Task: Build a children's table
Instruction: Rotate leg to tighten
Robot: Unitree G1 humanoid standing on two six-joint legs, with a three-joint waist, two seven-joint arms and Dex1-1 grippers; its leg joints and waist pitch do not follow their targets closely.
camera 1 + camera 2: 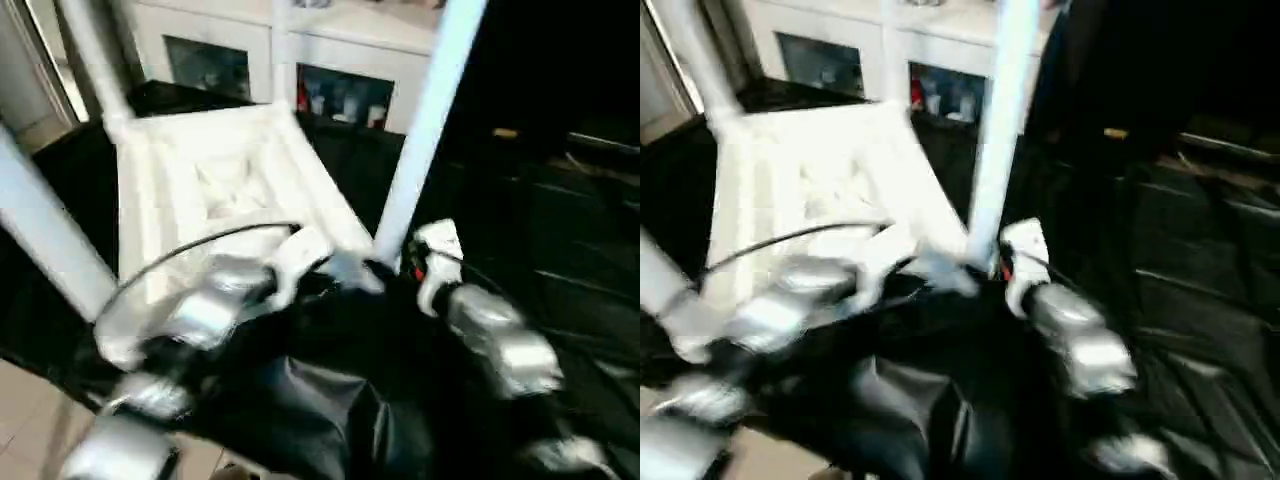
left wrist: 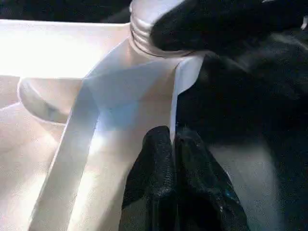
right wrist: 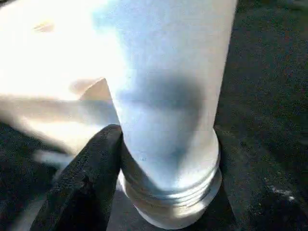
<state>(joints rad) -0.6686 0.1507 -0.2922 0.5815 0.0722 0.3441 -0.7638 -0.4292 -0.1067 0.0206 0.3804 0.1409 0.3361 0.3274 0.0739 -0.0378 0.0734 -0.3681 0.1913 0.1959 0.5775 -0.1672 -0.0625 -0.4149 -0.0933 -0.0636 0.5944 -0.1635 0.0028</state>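
The children's table lies upside down: its white ribbed tabletop (image 1: 230, 180) rests on black cloth with white legs standing up from its corners. My left gripper (image 2: 172, 137) is shut on the thin rim of the tabletop, right beside the near right corner socket. In that socket stands one leg (image 1: 425, 120), and its ridged lower end (image 3: 168, 202) sits at the socket. My right gripper (image 1: 392, 262) is closed around this leg just above the ridges, with one black finger (image 3: 91, 173) pressed to its side. The other finger is hidden behind the tube.
Two more legs rise at the far left corner (image 1: 95, 60) and the near left corner (image 1: 45, 230). A white glass-door cabinet (image 1: 340, 80) stands behind the table. Black cloth (image 1: 560, 250) spreads to the right. A black cable (image 1: 200, 240) arcs over my left forearm.
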